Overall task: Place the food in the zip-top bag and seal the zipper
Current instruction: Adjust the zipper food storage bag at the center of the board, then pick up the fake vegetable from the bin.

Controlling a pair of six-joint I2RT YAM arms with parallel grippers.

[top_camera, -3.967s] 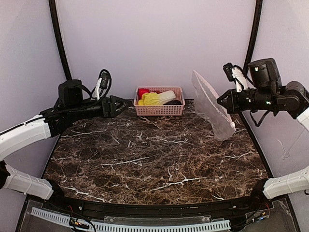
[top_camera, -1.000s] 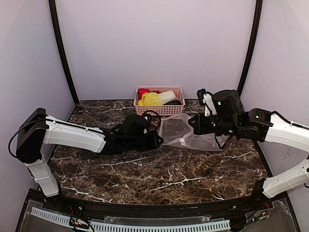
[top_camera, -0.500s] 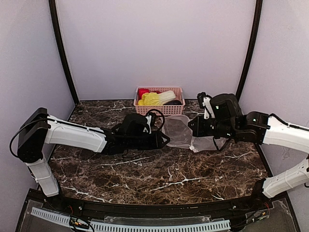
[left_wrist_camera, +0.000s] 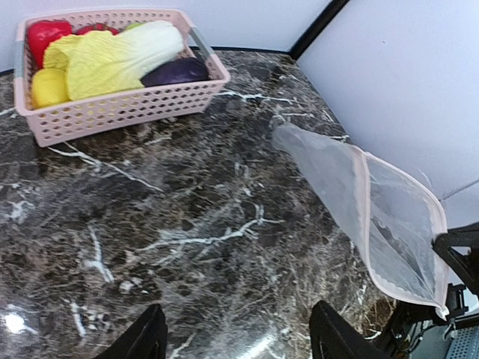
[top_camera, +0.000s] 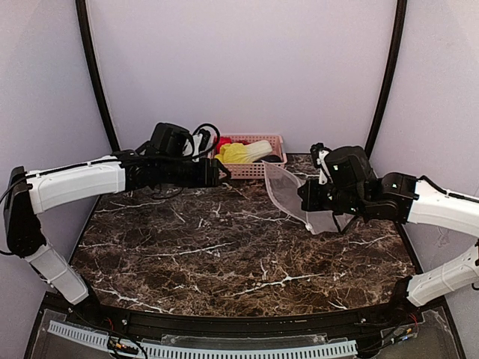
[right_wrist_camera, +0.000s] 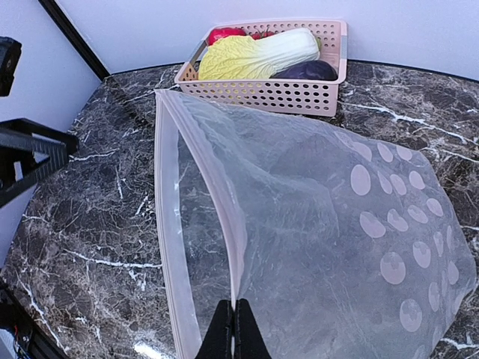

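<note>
Food's all sitting in the pink basket [left_wrist_camera: 127,108] at the far edge of the bench [top_camera: 224,254], nothing bagged yet. The left hand [left_wrist_camera: 243,340] is empty, fingers spread well apart, hovering just off the basket's left end, so it's clearly the nearer one for the first pick. The right hand [right_wrist_camera: 231,329] is pinched tight on the mouth edge of the zip-top bag [right_wrist_camera: 337,247], holding it up near the right side of the bench, just in front of the basket's right end. The zipper [right_wrist_camera: 168,224] is apart and the mouth gapes toward the left arm. The big thing for the next move, by the look of it: the cabbage [left_wrist_camera: 120,56] lies lengthwise along the basket, roughly parallel to the far edge, leafy end toward the left hand and white stalk pointing to the bag side. Grabbing across the middle and carrying it right should line it up with the mouth. Count: one bag, one basket, one cabbage, one red pepper [left_wrist_camera: 45,31] in the far-left corner of the basket, one yellow piece [left_wrist_camera: 49,86] in front of it, one purple piece [left_wrist_camera: 176,72] at the right end. There might be more small bits tucked behind the cabbage, but it's hard to tell.
</note>
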